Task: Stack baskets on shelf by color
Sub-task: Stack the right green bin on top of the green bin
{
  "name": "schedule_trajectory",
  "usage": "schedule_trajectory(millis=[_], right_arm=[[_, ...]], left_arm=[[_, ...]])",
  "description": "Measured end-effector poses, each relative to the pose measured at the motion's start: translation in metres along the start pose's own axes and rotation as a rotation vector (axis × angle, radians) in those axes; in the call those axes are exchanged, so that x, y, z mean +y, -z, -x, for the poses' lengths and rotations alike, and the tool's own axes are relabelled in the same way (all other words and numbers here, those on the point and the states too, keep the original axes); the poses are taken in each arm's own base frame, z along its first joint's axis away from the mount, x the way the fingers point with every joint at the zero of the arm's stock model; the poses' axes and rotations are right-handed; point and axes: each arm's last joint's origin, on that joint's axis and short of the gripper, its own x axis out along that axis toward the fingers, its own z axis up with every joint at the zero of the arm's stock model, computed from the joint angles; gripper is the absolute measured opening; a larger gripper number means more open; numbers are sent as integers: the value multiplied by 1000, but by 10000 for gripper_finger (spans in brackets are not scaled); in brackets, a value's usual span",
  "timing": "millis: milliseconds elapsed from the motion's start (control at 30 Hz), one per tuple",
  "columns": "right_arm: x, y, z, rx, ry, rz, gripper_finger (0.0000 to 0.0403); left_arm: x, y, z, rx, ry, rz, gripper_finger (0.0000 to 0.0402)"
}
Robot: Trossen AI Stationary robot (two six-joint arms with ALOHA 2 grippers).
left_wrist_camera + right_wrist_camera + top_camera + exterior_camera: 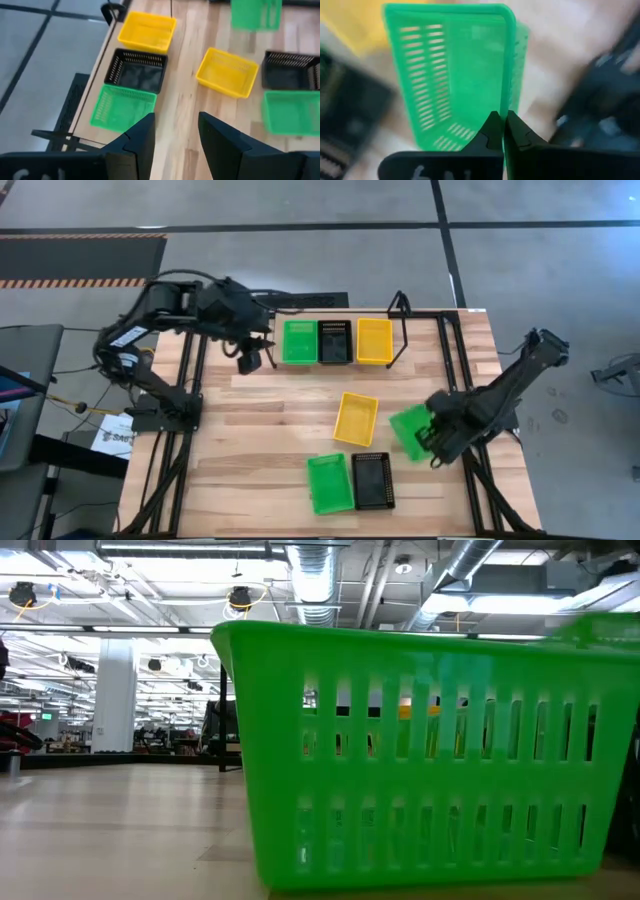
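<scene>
Jaws of the right gripper (501,131) are clenched on the rim of a green basket (410,430), which hangs tilted at the right side of the light wood-plank table (260,440), its thin wall pinched between the two dark fingertips. Those of the left gripper (175,135) stand apart with nothing between them, hovering just beside the left end of the shelf (400,330) at the table's far edge.

On that black rod shelf sit three baskets in a row: a second green basket (299,341), a black basket (334,341) and a yellow basket (374,340), touching side by side. Another yellow basket (356,418) lies angled at mid-table, just left of the gripped one. Near the front edge a third green basket (330,482) and a second black basket (372,480) lie side by side.

Black frame rails (190,380) edge the table. The surrounding floor is grey concrete crossed by dark lines, with a hazard-striped mat (80,260) at the far left. From table height, the front green basket fills most of the view; behind it stretches a bright hall with exposed silver ductwork (320,580), ceiling lights and a white column (115,690).
</scene>
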Motion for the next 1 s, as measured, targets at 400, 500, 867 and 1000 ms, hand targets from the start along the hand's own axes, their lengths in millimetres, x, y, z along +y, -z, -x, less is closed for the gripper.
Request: schedule_trajectory(millis=[400, 500, 867, 1000], right_arm=[[-14, -67, 77, -533, -153, 64, 1], [-17, -77, 83, -570, -129, 95, 1], [-18, -94, 80, -589, -55, 153, 1], [-18, -95, 80, -592, -44, 183, 1]], left_arm=[[-16, -26, -107, 217, 16, -136, 114], [-23, -35, -131, 180, 93, -173, 105], [-37, -48, -134, 70, 73, -288, 73], [-30, -50, -132, 32, 341, -263, 72]])
